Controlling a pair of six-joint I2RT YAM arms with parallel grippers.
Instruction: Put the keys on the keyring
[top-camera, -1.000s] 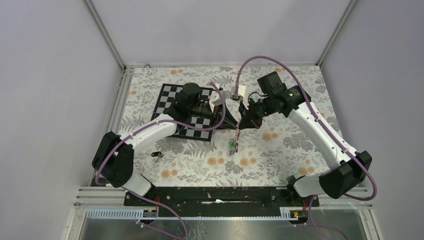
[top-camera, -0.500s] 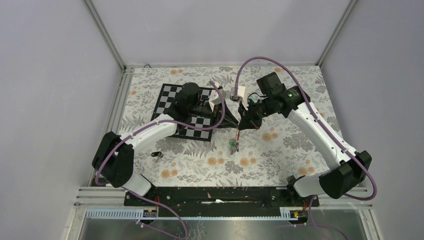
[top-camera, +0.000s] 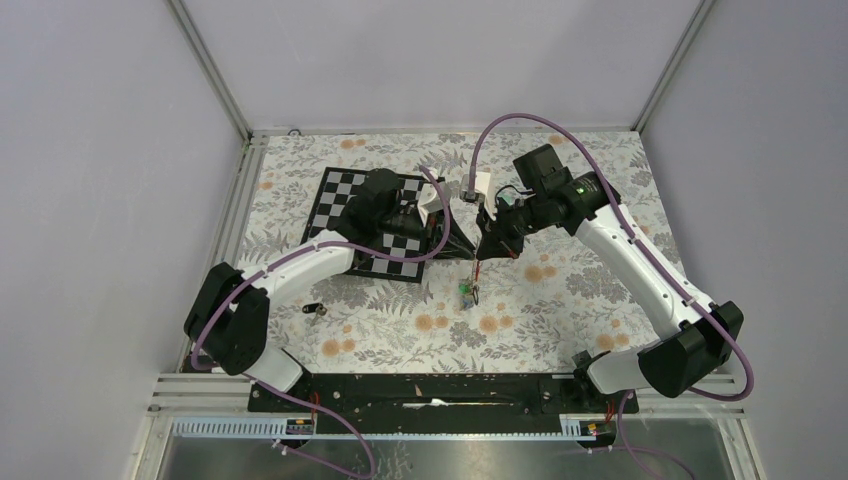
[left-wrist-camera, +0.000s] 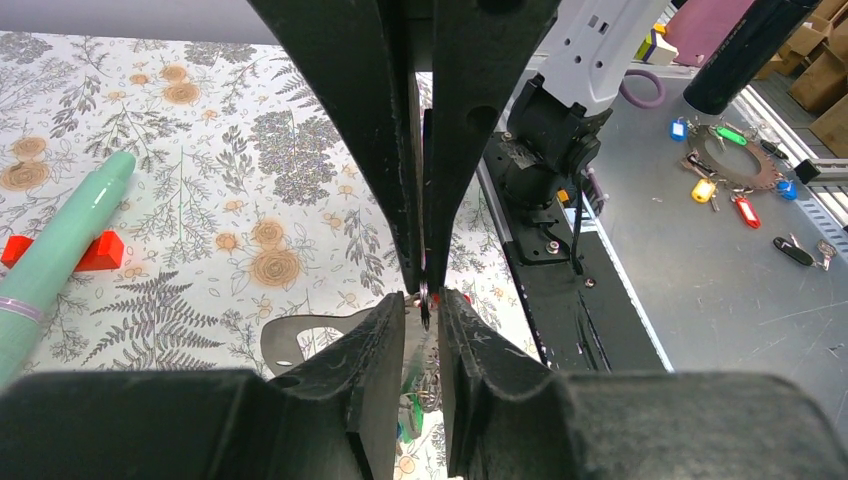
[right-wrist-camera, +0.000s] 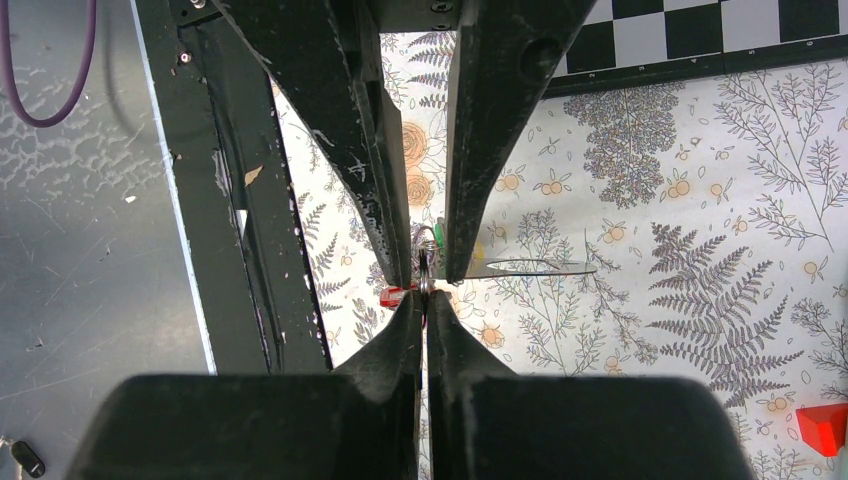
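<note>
Right gripper (right-wrist-camera: 425, 298): clenched. My two fingers press flat together and nip the thin wire of the keyring (right-wrist-camera: 428, 262) at their very tips.
Left gripper (left-wrist-camera: 422, 305): meets my right one tip to tip from the opposite side. Its jaws stand a narrow slot apart and straddle the same wire. The pads show daylight on both sides of it, so I read this one as released.
Keyring: caught right where my two sets of fingertips meet, running on into the slot of my left jaws. It is too thin for me to follow the rest of the loop.
Keys (top-camera: 466, 291): a small bunch just below both tips, on the side toward my bases. A green tag and a red tag show. I cannot tell whether the bunch touches the cloth.
Floral cloth (top-camera: 560, 290): under both grippers.
Chessboard (top-camera: 345, 195): under my left wrist, behind the left gripper.
Small dark object (top-camera: 314, 309): on the cloth near my left forearm, well apart from both tips. It is too small to identify.
Teal tube (left-wrist-camera: 60, 235): lies on the cloth well off to one side of my left fingers, with red blocks (left-wrist-camera: 100, 250) touching it.
</note>
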